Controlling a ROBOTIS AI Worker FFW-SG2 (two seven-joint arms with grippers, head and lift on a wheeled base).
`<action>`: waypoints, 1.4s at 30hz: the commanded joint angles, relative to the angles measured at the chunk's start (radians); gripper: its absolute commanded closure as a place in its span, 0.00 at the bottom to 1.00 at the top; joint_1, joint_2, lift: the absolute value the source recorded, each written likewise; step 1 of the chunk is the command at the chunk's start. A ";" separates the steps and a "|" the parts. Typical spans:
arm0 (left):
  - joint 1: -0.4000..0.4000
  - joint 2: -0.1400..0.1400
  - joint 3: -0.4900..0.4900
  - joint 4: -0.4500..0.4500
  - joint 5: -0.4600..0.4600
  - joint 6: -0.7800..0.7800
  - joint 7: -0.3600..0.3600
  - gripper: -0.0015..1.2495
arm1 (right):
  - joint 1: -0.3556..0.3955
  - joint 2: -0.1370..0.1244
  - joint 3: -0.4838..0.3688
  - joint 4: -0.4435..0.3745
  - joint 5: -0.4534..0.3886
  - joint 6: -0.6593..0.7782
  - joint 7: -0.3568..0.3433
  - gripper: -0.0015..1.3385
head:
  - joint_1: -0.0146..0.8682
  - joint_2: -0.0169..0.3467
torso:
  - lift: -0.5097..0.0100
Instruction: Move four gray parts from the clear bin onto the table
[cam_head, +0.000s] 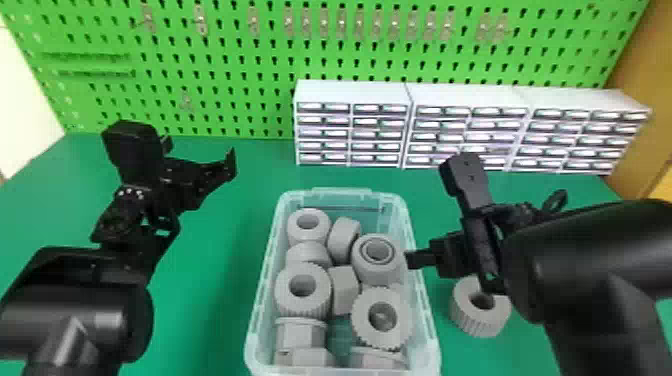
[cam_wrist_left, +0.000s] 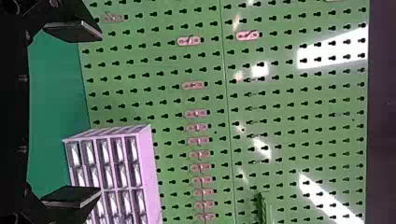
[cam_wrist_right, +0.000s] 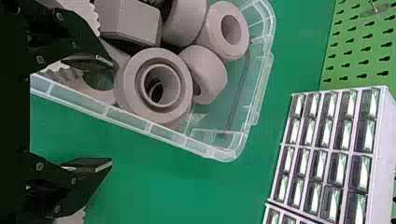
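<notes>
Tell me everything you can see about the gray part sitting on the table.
The gray part is a thick, matte, plastic-looking ring with a ribbed outer side and a round hole facing up. It rests on the green table, right of the clear bin and apart from it. The right arm partly hides it; whether they touch, I cannot tell.

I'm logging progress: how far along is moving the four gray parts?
One gray part already lies on the table, right of the clear bin. Nothing is in hand: left gripper and right gripper are open and empty. Three seem left, from the bin's pile.
</notes>
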 joint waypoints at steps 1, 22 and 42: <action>0.000 0.000 0.000 0.000 0.000 0.000 0.000 0.10 | -0.002 0.000 0.002 0.000 -0.003 0.001 0.000 0.39 | 0.78 0.14 | 0.89; -0.003 0.000 -0.003 0.000 0.000 0.000 0.000 0.10 | -0.034 -0.012 0.020 0.029 -0.071 0.001 0.000 0.39 | 0.78 0.14 | 0.89; -0.003 0.000 -0.006 0.002 -0.001 0.002 0.000 0.10 | -0.138 -0.026 0.123 0.241 -0.180 -0.199 0.000 0.39 | 0.78 0.14 | 0.89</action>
